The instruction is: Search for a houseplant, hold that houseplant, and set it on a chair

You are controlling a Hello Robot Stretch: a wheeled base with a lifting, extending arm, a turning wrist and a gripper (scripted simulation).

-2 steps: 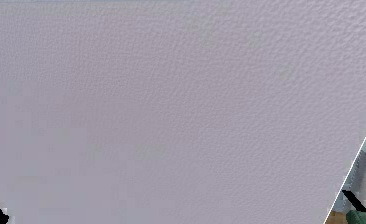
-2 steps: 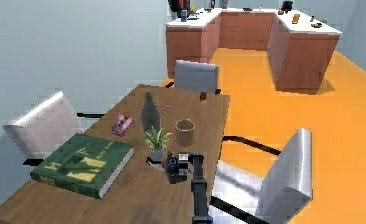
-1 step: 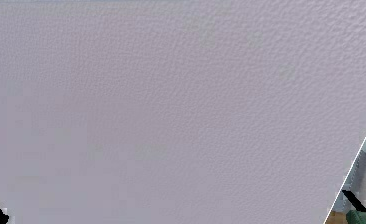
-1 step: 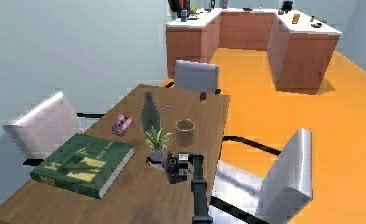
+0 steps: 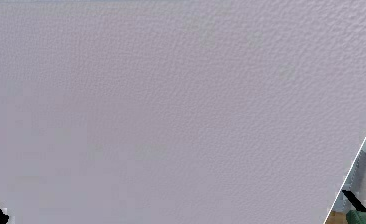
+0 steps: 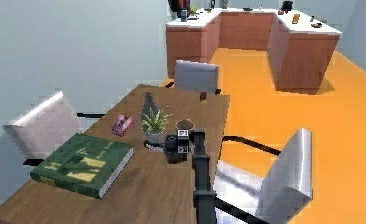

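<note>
The houseplant [image 6: 154, 124] stands on the tabletop [image 6: 151, 188] near the jaws, whose hold cannot be told; grasp and chair [image 6: 286, 170] placement are pending.

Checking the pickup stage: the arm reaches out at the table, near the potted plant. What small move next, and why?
Probably ease the tool toward the houseplant: it stands on the table close beside the tool, and I cannot tell whether the tool holds anything.
</note>
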